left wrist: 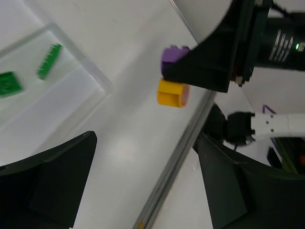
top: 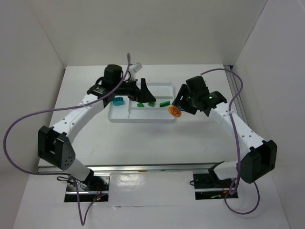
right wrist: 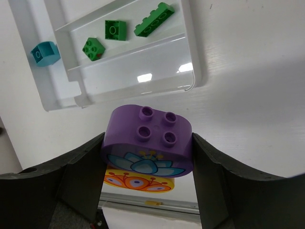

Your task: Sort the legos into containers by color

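The right gripper is closed at about three-quarters width on the purple brick, which is stacked on the orange brick just beside the white tray. Three green bricks share one compartment and the teal brick lies in another. The left gripper gapes wide, holding nothing.

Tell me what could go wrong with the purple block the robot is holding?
The purple brick sits on the orange brick in the right gripper, so both might land in one compartment of the tray, mixing colours. The orange one, which the fingers don't seem to grip, might drop off early. The open left gripper hangs over the tray, so the arms might bump.
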Robot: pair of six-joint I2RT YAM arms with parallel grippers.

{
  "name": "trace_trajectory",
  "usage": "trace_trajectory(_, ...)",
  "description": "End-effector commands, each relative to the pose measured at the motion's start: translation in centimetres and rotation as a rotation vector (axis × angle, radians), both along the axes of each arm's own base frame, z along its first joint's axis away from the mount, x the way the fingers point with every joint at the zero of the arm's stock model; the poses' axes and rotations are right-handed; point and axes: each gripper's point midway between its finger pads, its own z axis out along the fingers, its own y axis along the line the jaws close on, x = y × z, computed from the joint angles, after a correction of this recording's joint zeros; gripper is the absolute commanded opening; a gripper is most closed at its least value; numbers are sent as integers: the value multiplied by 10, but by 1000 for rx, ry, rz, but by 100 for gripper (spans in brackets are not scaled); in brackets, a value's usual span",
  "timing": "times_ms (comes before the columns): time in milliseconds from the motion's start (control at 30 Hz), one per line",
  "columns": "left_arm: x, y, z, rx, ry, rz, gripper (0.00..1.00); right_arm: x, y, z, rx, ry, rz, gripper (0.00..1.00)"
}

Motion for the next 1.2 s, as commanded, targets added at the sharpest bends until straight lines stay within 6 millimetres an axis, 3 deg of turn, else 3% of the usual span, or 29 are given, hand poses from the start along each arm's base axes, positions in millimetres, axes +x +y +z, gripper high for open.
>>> trace_trajectory(0,-33,-46,-14,-61,11,-243,99,16,10,28,53,-90,26,47)
trace_trajectory(133,-48,-73,-20,-72,-11,-305,99,17,15,34,74,-101,41,47)
trace_trajectory(600,-33,-108,-50,-98,28,-235,97,16,24,37,98,-101,73,47)
trace_trajectory(667,-30,-114,-46,-99,14,-232,97,16,24,37,98,-101,73,47)
trace_trajectory(800,-24,-116,-54,-84,16,-221,94,17,25,41,101,-110,73,47)
trace_trajectory(933,-21,-117,-56,-98,10,-206,83,17,25,41,101,-110,73,47)
trace_trajectory(1167,-18,-118,-43,-145,-11,-171,82,15,26,38,113,-103,73,47)
